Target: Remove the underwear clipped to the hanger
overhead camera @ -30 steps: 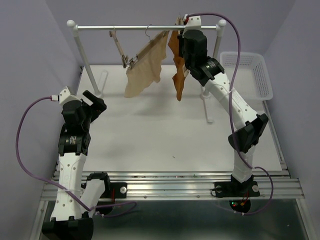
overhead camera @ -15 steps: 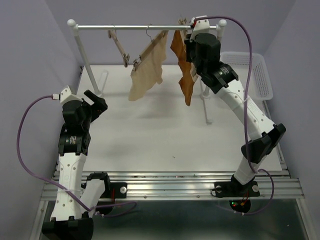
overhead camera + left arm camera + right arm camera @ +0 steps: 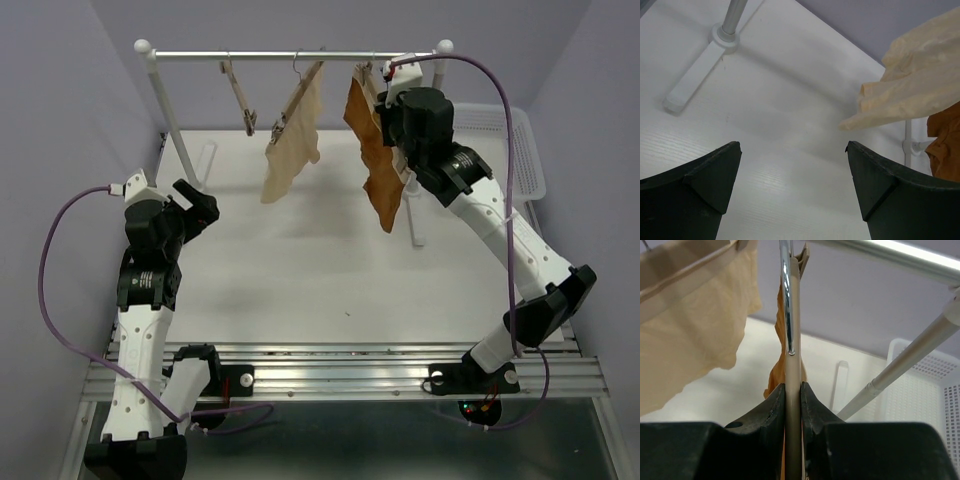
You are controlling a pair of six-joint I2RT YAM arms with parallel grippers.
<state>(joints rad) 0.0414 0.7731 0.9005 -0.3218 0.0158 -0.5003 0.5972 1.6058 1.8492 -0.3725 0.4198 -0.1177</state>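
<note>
**Desk:** Give me the count, left to right.

**Photographer:** One white rack with a chrome rail, standing on a white surface. There are three pale wooden hangers at the rail. A bare hanger hangs on the left. A tilted middle hanger carries a pale beige cloth brief, and a right hanger carries a rust-orange cloth brief. So that's two briefs and two arms, plus one white plastic mesh basket at the far right.

**Desk:** And the left fingers?

**Photographer:** The left fingers are spread wide and hold nothing, high over the surface near the rack's left post. The beige brief hangs well apart from them, ahead and to their right, with its lower edge clear of the surface.

**Desk:** The right fingers?

**Photographer:** The right fingers are up at the rail, pinched tight on the right hanger's bar just under its chrome hook. The orange brief hangs just beside them. In the wrist view it shows behind the bar, and from above it drapes down to their left, near the beige brief but apart from it.
</note>
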